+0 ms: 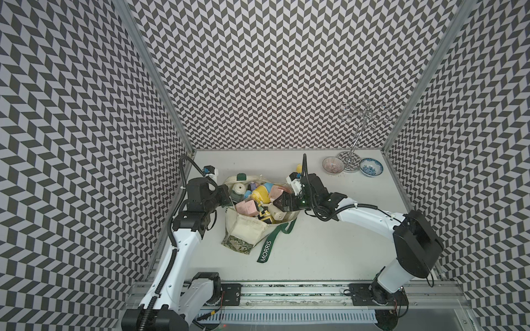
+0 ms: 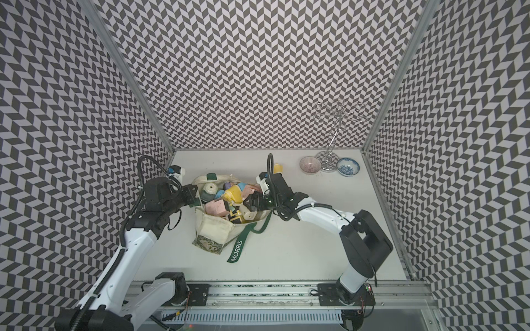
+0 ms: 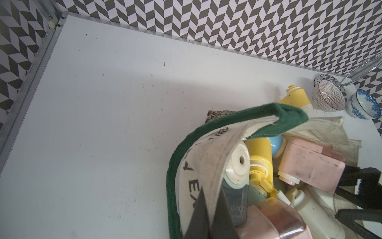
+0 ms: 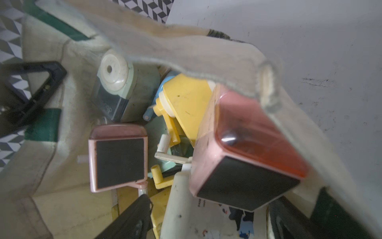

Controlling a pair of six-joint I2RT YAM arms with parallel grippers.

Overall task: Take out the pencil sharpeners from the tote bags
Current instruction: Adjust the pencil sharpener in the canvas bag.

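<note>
1. Pencil sharpeners [image 1: 259, 196] in pastel pink, yellow, blue, green and cream lie heaped in the open mouth of the tote bag [image 1: 243, 229]. The bag is slumped mid-table in both top views. One yellow sharpener [image 1: 298, 167] lies outside it, on the table just beyond the bag's far side.
2. A cream sharpener [image 4: 177, 207] sits between the spread fingers of the right gripper [image 1: 282, 205]. The jaws stand wide and visibly clamp nothing. A pink sharpener [image 4: 244, 165] with a dark base lies just beside the cream one, partly under the sagging canvas rim [image 4: 206, 53].
3. In the right wrist view the cream body appears to run lengthwise along the fingers, not across them. A plain closing of the jaws would probably catch its narrow sides.
4. The right arm is plainly the nearer one, with its fingertips already inside the bag's mouth. The left gripper [image 1: 226, 197] is closed on the opposite rim, canvas pinched between its fingers, holding the mouth open.
5. The overhanging rim is the likely snag, so a lift would want to clear it before swinging away.
6. Bare table [image 1: 329, 243] lies open on the right arm's side of the bag, beyond the trailing "MORRIS" strap [image 1: 265, 250]. The far right corner is taken by a striped bowl [image 1: 332, 166], a blue-patterned bowl [image 1: 370, 167] and a chrome stand [image 1: 353, 154].
</note>
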